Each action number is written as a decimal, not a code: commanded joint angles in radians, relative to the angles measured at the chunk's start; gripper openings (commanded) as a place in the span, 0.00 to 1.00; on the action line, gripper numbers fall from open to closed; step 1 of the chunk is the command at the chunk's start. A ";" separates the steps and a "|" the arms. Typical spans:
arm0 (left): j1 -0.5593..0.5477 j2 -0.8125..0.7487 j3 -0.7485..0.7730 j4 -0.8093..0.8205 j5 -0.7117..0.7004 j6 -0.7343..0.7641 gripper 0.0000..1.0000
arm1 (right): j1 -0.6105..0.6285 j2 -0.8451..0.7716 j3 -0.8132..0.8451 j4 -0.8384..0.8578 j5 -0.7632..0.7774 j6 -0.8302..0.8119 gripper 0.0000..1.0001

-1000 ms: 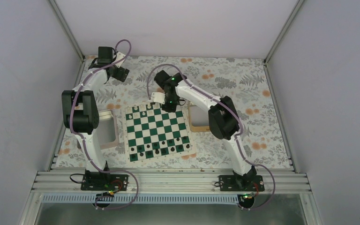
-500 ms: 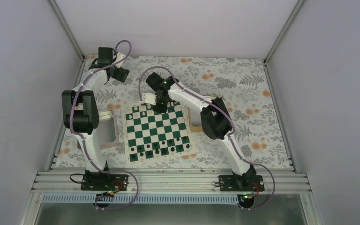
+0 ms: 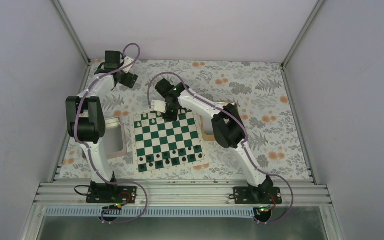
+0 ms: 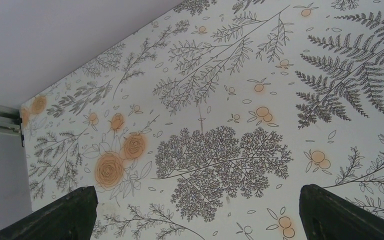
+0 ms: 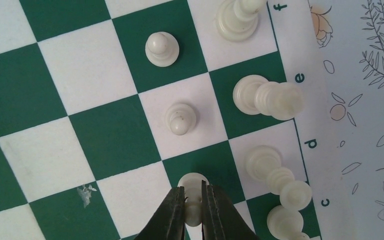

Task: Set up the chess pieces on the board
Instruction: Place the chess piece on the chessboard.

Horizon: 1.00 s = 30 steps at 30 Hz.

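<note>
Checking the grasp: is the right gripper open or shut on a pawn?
Shut on the white pawn: the right gripper pinches it from both sides in the wrist view.

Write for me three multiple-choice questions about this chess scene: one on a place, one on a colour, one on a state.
1. Where is the left gripper?
A) above a plate
B) above the flowered cloth
C) above a cup

2. What colour is the piece at the right gripper?
A) white
B) black
C) red

3. How is the right gripper?
A) wide open
B) shut on nothing
C) shut on the piece

Key:
1 B: its wrist view shows the cloth below it.
2 A: it is cream-white like its neighbours.
3 C: its jaws pinch the piece over a green square of the board.
</note>
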 commanded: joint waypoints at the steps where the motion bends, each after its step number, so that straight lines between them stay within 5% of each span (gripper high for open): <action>1: 0.003 -0.044 -0.006 0.010 0.017 0.013 1.00 | 0.000 0.020 0.015 0.017 0.010 -0.005 0.09; 13: 0.002 -0.046 -0.007 0.001 0.035 0.014 1.00 | -0.013 0.038 0.010 0.017 0.014 -0.011 0.10; 30: -0.004 -0.049 -0.004 -0.007 0.035 0.022 1.00 | -0.027 -0.088 -0.004 -0.024 0.006 -0.003 0.28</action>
